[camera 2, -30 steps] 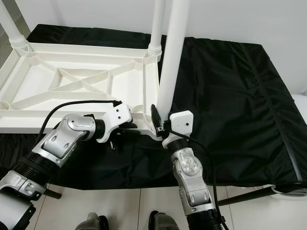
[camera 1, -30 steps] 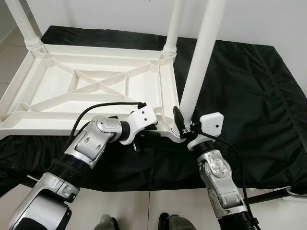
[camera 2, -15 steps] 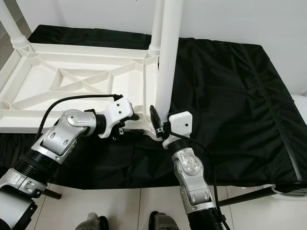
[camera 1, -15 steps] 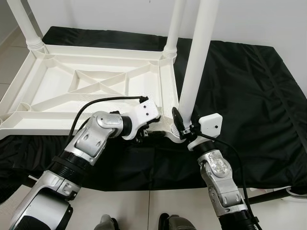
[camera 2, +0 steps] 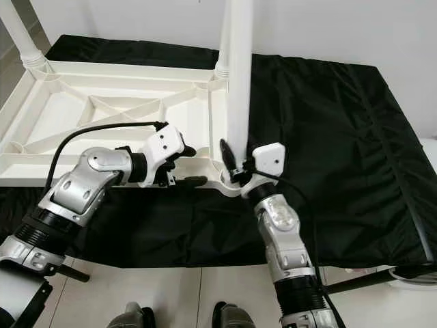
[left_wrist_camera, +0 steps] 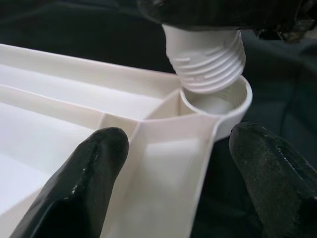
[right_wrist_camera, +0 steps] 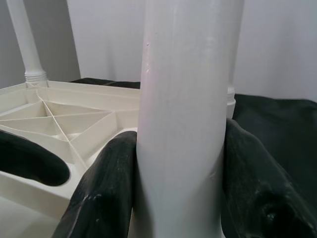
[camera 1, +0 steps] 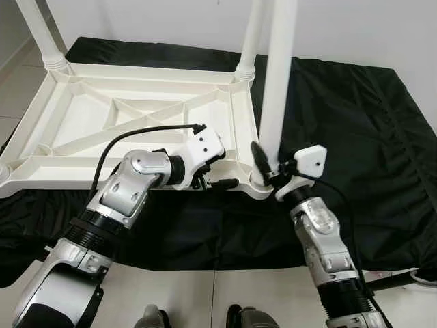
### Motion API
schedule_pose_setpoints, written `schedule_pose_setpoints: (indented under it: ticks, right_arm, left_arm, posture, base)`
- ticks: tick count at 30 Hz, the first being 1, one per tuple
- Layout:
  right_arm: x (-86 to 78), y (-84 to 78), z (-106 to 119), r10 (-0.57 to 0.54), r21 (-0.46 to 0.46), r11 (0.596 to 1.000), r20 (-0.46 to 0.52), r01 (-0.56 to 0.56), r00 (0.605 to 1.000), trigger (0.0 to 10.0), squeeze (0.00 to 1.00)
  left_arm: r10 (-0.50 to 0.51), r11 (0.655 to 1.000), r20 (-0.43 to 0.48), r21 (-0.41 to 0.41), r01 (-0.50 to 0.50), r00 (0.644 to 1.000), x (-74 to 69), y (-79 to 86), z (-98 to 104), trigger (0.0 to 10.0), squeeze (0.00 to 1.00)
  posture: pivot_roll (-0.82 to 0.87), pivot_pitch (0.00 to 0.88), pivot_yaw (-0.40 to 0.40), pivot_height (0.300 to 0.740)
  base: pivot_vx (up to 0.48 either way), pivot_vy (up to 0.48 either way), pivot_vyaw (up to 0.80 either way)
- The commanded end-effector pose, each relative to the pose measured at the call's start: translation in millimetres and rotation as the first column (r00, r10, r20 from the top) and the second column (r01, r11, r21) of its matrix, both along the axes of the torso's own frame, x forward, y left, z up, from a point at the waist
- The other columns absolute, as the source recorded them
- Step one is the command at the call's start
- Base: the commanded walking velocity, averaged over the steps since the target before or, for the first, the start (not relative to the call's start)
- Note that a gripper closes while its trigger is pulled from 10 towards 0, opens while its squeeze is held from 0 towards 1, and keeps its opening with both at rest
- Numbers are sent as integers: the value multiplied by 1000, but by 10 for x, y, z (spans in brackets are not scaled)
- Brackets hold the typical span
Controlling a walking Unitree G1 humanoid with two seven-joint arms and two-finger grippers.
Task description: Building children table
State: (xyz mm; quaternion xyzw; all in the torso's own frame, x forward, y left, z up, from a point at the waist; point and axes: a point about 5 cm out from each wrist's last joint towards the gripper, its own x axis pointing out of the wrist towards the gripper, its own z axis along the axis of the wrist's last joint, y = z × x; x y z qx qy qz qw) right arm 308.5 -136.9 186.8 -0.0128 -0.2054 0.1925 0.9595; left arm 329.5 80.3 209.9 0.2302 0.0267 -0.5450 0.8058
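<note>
A white children's tabletop (camera 1: 240,116) lies upside down on a black cloth. My right gripper (camera 1: 270,164) is shut on a loose white leg (camera 1: 278,82), low on its shaft, and holds it nearly upright at the near right corner. In the left wrist view the leg's threaded end (left_wrist_camera: 205,64) sits just above the round corner socket (left_wrist_camera: 233,106), slightly tilted. My left gripper (camera 1: 218,179) is open and straddles the table's front rim beside that socket, one finger (left_wrist_camera: 84,188) inside the rim, the other (left_wrist_camera: 272,173) outside with a gap.
Two legs stand screwed in at the far left corner (camera 1: 42,34) and the far right corner (camera 1: 251,34). The black cloth (camera 1: 355,137) spreads wide to the right. Its front edge meets pale floor tiles (camera 1: 205,294). A white wall rises behind.
The held leg has swung from leaning right to nearly upright over the corner socket. My left gripper has come up from below the corner to straddle the front rim.
</note>
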Motion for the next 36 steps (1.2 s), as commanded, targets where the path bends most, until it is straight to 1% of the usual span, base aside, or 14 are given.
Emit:
schedule_pose_setpoints:
  ticks: [1,6,8,12,14,17,19,22,23,24,28,33,35,36]
  right_arm:
    - [45,-92,69,11,13,1000,15,-11,1000,10000,0]
    - [106,-158,133,40,11,999,19,-40,999,10000,0]
    - [117,-150,158,111,-1,994,8,-111,994,10000,0]
    - [112,-110,153,263,-23,964,-35,-264,964,10000,0]
    - [112,-110,153,263,-23,964,-35,-264,964,10000,0]
    - [109,-102,157,317,-28,948,-46,-318,947,10000,0]
    - [113,-100,166,351,-28,935,-56,-353,935,10000,0]
    - [117,-101,170,360,-26,932,-59,-362,931,10000,0]
    - [113,-96,167,374,-27,926,-64,-377,925,10000,0]
    - [113,-96,167,374,-27,926,-64,-377,925,10000,0]
    - [98,-61,153,416,-45,906,-79,-421,906,10000,0]
    - [92,-39,150,437,-55,895,-88,-442,895,10000,0]
    - [92,-35,139,459,-59,883,-104,-466,882,10000,0]
    - [92,-35,139,459,-59,883,-104,-466,882,10000,0]
  left_arm:
    - [0,1000,-7,-27,0,1000,31,43,101,10000,0]
    - [44,997,-30,-67,-46,999,92,101,159,10000,0]
    - [87,989,-52,-113,-92,995,139,120,209,10000,0]
    - [139,962,-114,-221,-161,984,220,127,359,10000,0]
    - [139,962,-114,-221,-161,984,220,127,359,10000,0]
    - [139,945,-135,-279,-172,981,237,121,457,10000,0]
    - [116,924,-168,-342,-169,979,231,101,545,10000,0]
    - [104,918,-176,-362,-163,979,225,92,576,10000,0]
    - [87,910,-186,-386,-154,979,214,79,610,10000,0]
    - [87,910,-186,-386,-154,979,214,79,610,10000,0]
    - [4,896,-207,-434,-95,978,156,33,672,10000,0]
    - [-58,889,-220,-456,-50,974,112,-16,688,10000,0]
    - [-143,875,-235,-485,11,961,47,-80,711,10000,0]
    - [-143,875,-235,-485,11,961,47,-80,711,10000,0]
  posture:
    - [-22,100,-48,740]
    - [-19,92,-50,740]
    - [-15,84,-52,740]
    - [-7,63,-59,740]
    - [-7,63,-59,740]
    - [-3,53,-62,740]
    - [-1,48,-64,740]
    - [-1,48,-64,740]
    - [1,46,-65,740]
    - [1,46,-65,740]
    - [-1,43,-66,740]
    - [-9,40,-67,740]
    - [-18,35,-65,740]
    - [-18,35,-65,740]
  base:
    - [0,0,0]
    - [0,0,0]
    - [0,0,0]
    - [0,0,0]
    - [0,0,0]
    - [0,0,0]
    - [0,0,0]
    - [0,0,0]
    - [0,0,0]
    - [0,0,0]
    - [0,0,0]
    - [0,0,0]
    - [0,0,0]
    - [0,0,0]
